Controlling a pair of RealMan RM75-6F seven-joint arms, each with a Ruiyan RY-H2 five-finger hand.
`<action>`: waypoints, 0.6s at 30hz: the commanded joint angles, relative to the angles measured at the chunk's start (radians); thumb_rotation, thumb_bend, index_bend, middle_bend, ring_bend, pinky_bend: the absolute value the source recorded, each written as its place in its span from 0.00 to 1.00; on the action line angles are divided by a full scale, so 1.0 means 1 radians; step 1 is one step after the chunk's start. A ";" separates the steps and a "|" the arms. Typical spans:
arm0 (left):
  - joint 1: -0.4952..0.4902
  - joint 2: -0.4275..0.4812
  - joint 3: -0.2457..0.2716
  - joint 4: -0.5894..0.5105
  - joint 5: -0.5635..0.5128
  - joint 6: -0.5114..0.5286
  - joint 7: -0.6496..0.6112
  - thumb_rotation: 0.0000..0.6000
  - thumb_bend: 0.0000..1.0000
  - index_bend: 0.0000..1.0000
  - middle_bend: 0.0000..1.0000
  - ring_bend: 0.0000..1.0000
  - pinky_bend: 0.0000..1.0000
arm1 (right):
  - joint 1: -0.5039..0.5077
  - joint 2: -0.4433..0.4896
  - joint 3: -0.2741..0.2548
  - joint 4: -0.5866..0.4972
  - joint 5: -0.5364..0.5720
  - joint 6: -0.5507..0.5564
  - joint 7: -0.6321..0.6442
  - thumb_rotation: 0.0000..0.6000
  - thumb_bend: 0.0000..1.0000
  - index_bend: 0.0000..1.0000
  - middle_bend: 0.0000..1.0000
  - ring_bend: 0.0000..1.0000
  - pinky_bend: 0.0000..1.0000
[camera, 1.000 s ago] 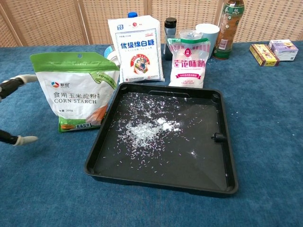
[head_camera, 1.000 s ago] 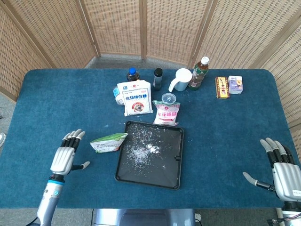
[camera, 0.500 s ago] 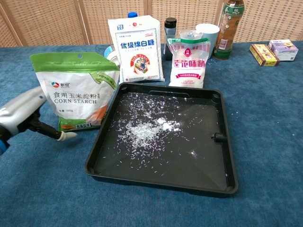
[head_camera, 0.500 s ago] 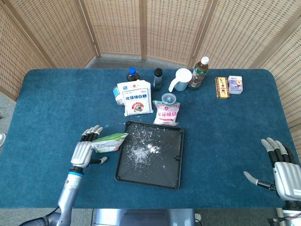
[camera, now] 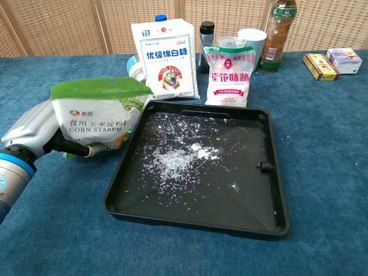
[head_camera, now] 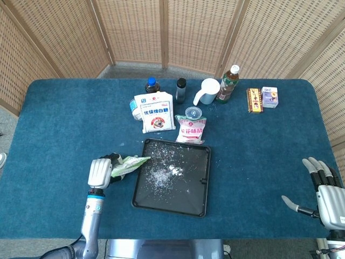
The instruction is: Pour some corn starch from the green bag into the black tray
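Gripping: the left hand [head_camera: 100, 172] is clamped on the green bag [camera: 99, 118], thumb across the bag's lower front in the chest view, the rest of the hand behind it.
Green bag: printed CORN STARCH, tilted but still resting on the worktop, its green top leaning toward the black tray [camera: 270, 172]; it sits just beside the tray's left rim, top edge reaching over it in the head view.
Black tray: flat on the blue worktop [head_camera: 64, 118], white grains and a small pile of powder scattered across its floor, thickest near the middle.
Right hand [head_camera: 323, 194]: at the lower right edge of the head view, fingers spread apart, holding nothing, well apart from the tray.
Behind the tray: a white sugar bag [camera: 167, 57] and a pink-printed packet [camera: 230, 77] stand just past the far rim.
Back row: a dark bottle [head_camera: 181, 90], a white cup [head_camera: 207, 91] and a tea bottle [head_camera: 228, 83] stand close together.
Far right: two small boxes [head_camera: 262, 99] lie side by side near the worktop's back edge.
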 commanded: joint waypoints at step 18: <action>-0.084 0.390 0.080 -0.263 0.207 -0.048 -0.012 1.00 0.35 0.73 0.71 0.69 0.68 | 0.002 -0.004 -0.004 -0.004 -0.002 -0.006 -0.014 0.45 0.00 0.04 0.06 0.04 0.05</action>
